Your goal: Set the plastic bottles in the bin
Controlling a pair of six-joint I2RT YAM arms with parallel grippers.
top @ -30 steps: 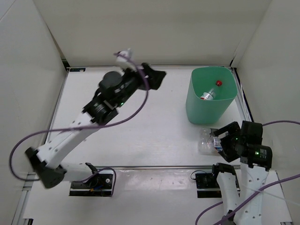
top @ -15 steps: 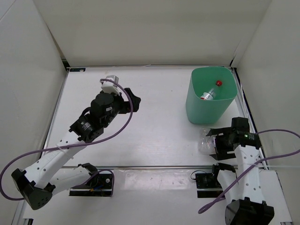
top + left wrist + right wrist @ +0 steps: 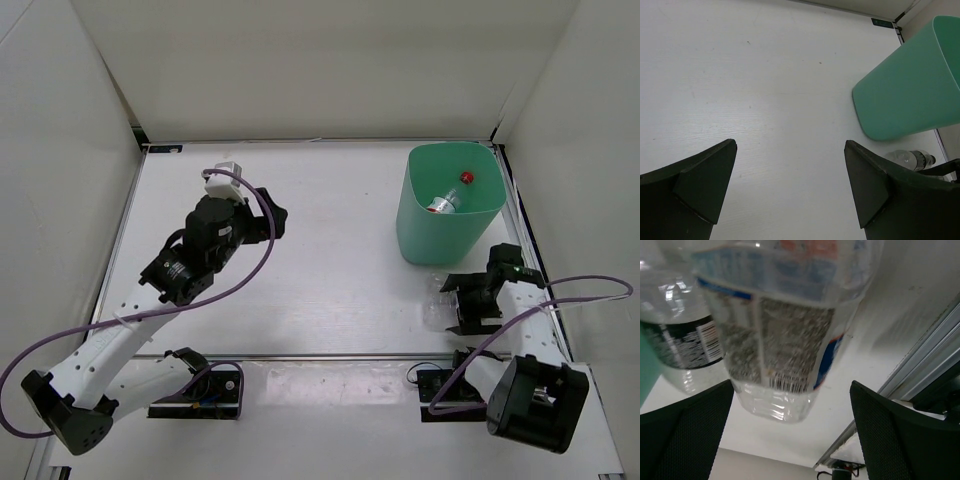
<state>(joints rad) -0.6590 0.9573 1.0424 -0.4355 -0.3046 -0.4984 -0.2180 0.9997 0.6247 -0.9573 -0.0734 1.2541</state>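
Observation:
The mint-green bin [image 3: 450, 215] stands at the far right and holds a red-capped bottle [image 3: 450, 196]. It also shows in the left wrist view [image 3: 910, 95]. A clear bottle [image 3: 436, 300] lies on the table just in front of the bin. My right gripper [image 3: 456, 305] is open, its fingers on either side of this bottle. In the right wrist view the labelled bottle [image 3: 785, 315] fills the space between the open fingers [image 3: 685, 440], and a second clear bottle with a dark label [image 3: 680, 335] lies beside it. My left gripper [image 3: 272, 215] is open and empty over the table's middle left.
The white enclosure walls close in the table on three sides. The metal rail of the front edge [image 3: 920, 355] runs close to the right gripper. In the left wrist view a bottle [image 3: 912, 159] lies below the bin.
My left arm has pulled back from the far middle toward the near left. My right gripper has come in from the right and now straddles the bottle by the bin.

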